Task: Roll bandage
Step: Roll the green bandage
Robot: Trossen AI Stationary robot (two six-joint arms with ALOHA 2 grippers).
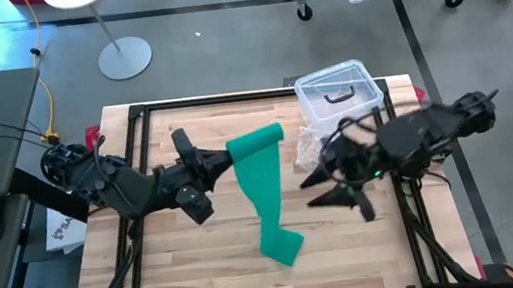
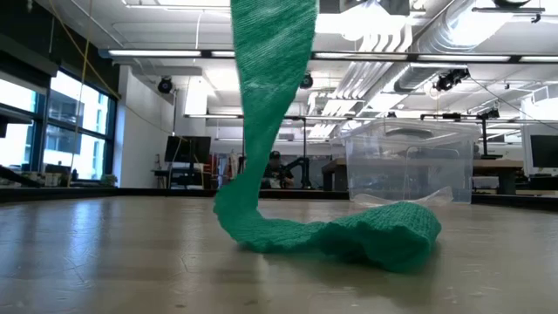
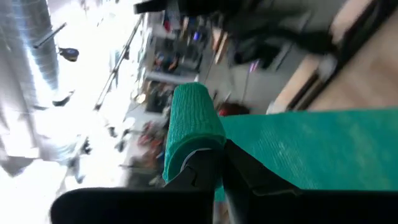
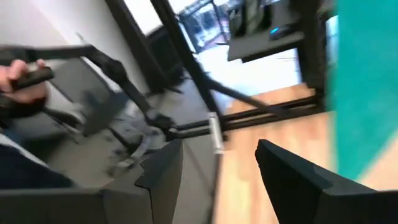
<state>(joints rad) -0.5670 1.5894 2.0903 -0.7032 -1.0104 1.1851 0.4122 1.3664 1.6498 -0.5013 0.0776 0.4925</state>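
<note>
Up above the table [image 1: 182,259], the left gripper [image 1: 224,159] pinches the rolled end of the bandage [image 1: 262,177]; its tail drapes to the wood. Right gripper [image 1: 325,192], fingers spread, holds nothing. A clear box [image 1: 338,91] stands behind.

Bandage [image 1: 263,187] hangs mid-table, rolled top end at left gripper [image 1: 222,158], tail folded on the table [image 1: 203,266] nearer the front edge. Right gripper [image 1: 335,196] right of the strip, apart. Box [image 1: 338,91] behind it at the back edge.
</note>
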